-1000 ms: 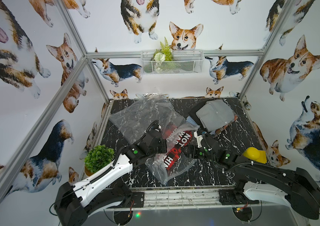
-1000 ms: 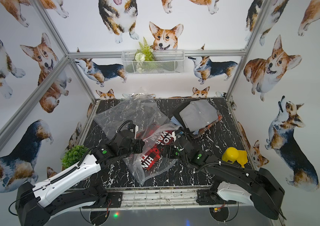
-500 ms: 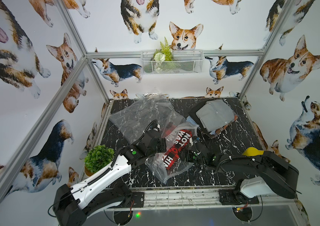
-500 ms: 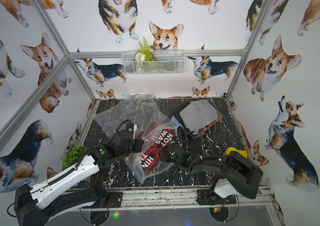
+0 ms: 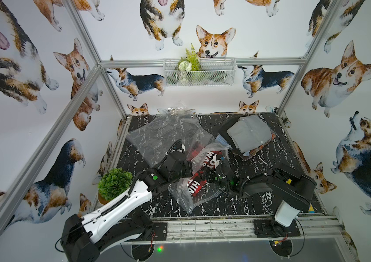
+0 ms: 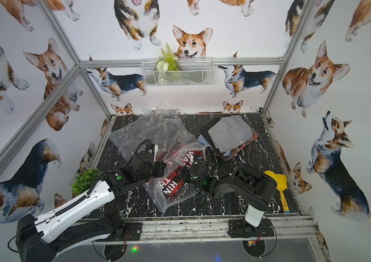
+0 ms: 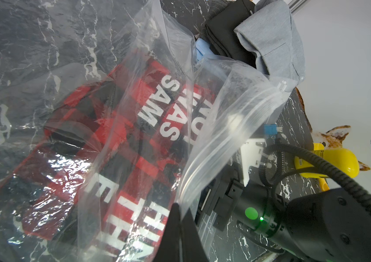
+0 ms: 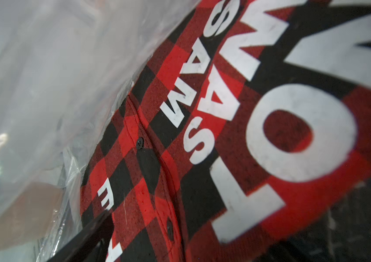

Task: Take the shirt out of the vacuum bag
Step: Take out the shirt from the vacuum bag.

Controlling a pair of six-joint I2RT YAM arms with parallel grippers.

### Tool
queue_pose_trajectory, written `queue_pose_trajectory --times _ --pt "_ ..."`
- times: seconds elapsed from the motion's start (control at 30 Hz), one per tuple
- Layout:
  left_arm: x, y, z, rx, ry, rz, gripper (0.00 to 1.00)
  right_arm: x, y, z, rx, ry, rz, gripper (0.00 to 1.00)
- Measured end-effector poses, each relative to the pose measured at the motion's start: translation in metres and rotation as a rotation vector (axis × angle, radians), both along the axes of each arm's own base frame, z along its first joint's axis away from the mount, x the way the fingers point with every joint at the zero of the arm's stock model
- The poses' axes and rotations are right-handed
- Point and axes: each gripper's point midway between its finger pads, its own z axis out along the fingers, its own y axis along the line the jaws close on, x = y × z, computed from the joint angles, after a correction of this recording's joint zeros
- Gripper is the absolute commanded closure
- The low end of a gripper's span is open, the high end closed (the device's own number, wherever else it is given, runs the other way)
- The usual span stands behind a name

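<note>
L arm (image 5: 121, 204): long white shell link, black joints + base, black corrugated cable (image 5: 112, 207) run along the shell, round green dot (image 5: 155, 177) nr wrist. R arm (image 5: 293, 190): mostly black links, short white shell (image 5: 285, 214) by base. In left wrist view, R arm has green LED (image 7: 251, 213), ribbed black cable loop (image 7: 311, 158), white bracket (image 7: 253, 156), small blue plug (image 7: 270, 129). Left gripper (image 7: 178, 205) fingers (image 7: 173, 231) matte black, tapered to points. Both bases sit on black plates (image 5: 261, 229) w/ thin red wires.
</note>
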Motion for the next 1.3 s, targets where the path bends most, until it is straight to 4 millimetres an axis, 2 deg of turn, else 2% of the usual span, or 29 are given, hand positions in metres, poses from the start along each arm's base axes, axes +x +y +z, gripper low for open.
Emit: queue_pose_trajectory --times 0.23,0.43,0.57,0.6,0.73,0.87,1.03,1.3 --pt "-0.001 -0.001 -0.002 -0.002 0.008 0.003 1.00 0.013 0.017 -0.005 0.133 -0.028 -0.036 0.08" --pt "0.001 -0.004 -0.004 -0.005 0.014 0.005 1.00 0.025 0.035 0.004 0.259 -0.051 -0.051 0.14" --pt "0.000 -0.007 -0.003 -0.012 0.017 -0.004 1.00 0.030 0.040 0.003 0.248 -0.043 -0.059 0.35" --pt "0.000 -0.007 -0.003 -0.012 0.018 -0.004 1.00 0.031 0.040 0.002 0.239 -0.039 -0.062 0.36" --pt "0.000 -0.007 -0.003 -0.012 0.018 -0.004 1.00 0.033 0.041 -0.010 0.183 -0.007 -0.072 0.60" --pt "0.000 -0.007 -0.003 -0.012 0.018 -0.004 1.00 0.037 0.040 -0.020 0.162 0.009 -0.078 0.74" --pt "0.000 -0.006 -0.002 -0.014 0.015 -0.003 1.00 0.042 0.044 -0.018 0.178 0.022 -0.059 0.98" --pt "-0.001 -0.004 0.001 -0.018 0.003 0.003 1.00 0.036 0.032 -0.015 0.121 0.078 -0.038 1.00"
